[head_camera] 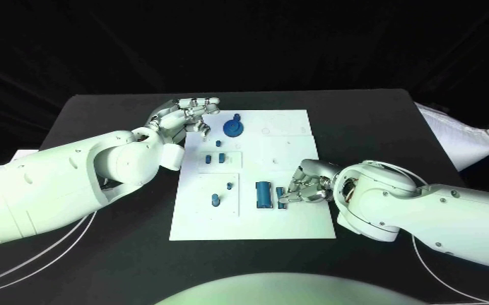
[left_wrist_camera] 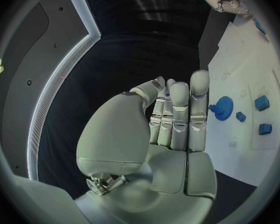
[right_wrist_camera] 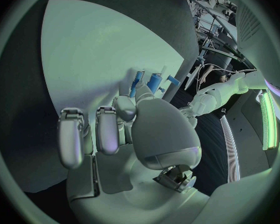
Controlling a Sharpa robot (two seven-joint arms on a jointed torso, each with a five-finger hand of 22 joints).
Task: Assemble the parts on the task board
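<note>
The right robot hand (head_camera: 302, 185) hovers well above the right half of the task board (head_camera: 275, 220), fingers curled toward a pair of upright blue cylindrical parts (head_camera: 264, 194). In the right wrist view the fingertips (right_wrist_camera: 124, 107) appear right up against these blue cylinders (right_wrist_camera: 154, 82); whether they actually pinch one cannot be told.

The left robot hand (head_camera: 186, 116) hovers at the board's upper left corner. Its fingers (left_wrist_camera: 179, 112) are held straight and close together, the thumb apart, with nothing in them. Just beside it on the board lies a blue gear (head_camera: 233, 129), seen in the left wrist view as a toothed disc (left_wrist_camera: 224, 105) near the fingertips.

Small blue blocks (head_camera: 214, 157) stand in a recessed panel in the middle of the board, and two more small blue pieces (head_camera: 217, 198) lie in the lower left panel. The white board lies on the black table (head_camera: 102, 114).
</note>
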